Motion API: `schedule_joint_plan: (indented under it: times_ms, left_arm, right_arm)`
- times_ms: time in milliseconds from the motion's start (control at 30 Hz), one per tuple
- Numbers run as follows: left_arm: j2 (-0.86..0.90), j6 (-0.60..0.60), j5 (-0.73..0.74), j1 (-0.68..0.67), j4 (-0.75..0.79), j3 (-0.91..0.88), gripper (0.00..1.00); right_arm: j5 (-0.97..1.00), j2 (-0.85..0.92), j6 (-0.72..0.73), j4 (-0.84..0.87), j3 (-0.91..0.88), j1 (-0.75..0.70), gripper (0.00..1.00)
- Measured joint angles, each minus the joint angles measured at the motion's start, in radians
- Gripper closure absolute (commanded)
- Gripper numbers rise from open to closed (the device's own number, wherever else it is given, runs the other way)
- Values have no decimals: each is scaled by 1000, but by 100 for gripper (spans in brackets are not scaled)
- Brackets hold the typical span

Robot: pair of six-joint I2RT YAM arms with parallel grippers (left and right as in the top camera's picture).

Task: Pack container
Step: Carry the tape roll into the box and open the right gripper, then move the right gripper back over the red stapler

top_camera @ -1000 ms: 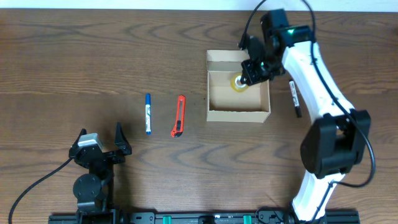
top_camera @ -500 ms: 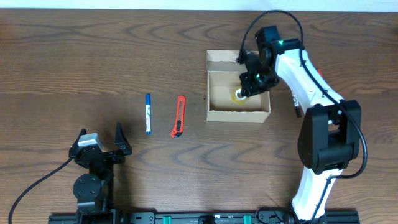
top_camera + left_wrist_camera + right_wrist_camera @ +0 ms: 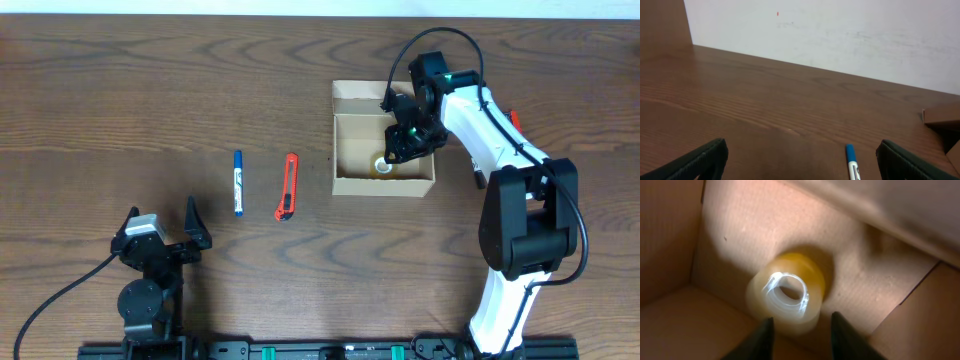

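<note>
Tabletop (image 3: 150, 90) unchanged. Container (image 3: 383, 185) stays right of centre, flap up. Right hand (image 3: 802, 337) has dipped deeper inside, fingers now parted, tape roll (image 3: 785, 292) let go, blurred above the floor. Left hand (image 3: 800, 165) still parked wide open.

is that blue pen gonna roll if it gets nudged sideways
Probably: the blue pen looks slim and round, lying flat on the smooth table, so a sideways push may roll it. It likely stays stiff and light when lifted.
</note>
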Motion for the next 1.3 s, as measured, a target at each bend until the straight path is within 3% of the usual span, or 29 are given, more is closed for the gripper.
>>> schedule_joint_plan:
  times_ms: [267, 333, 367, 467, 500, 667, 700, 833, 1033, 1300]
  left_arm:
    - [0, 0, 0, 0, 0, 0, 5]
    - [0, 0, 0, 0, 0, 0, 5]
    - [0, 0, 0, 0, 0, 0, 5]
    - [0, 0, 0, 0, 0, 0, 5]
    - [0, 0, 0, 0, 0, 0, 5]
    - [0, 0, 0, 0, 0, 0, 5]
    - [0, 0, 0, 0, 0, 0, 5]
    - [0, 0, 0, 0, 0, 0, 5]
    - [0, 0, 0, 0, 0, 0, 5]
    - [0, 0, 0, 0, 0, 0, 5]
  right_arm:
    - [0, 0, -1, -25, 5, 0, 53]
    - [0, 1, 5, -56, 35, 0, 49]
    - [0, 1, 9, -69, 58, 0, 45]
    - [-3, 1, 19, -114, 183, 0, 11]
    - [-5, 0, 23, -124, 240, 0, 6]
    - [39, -9, 53, -273, 548, 0, 6]
    - [85, -14, 74, -322, 610, -1, 1]
    - [300, -48, 149, -482, 757, -23, 1]
    - [467, -70, 246, -580, 778, -178, 1]
    - [422, -69, 257, -543, 654, -345, 1]
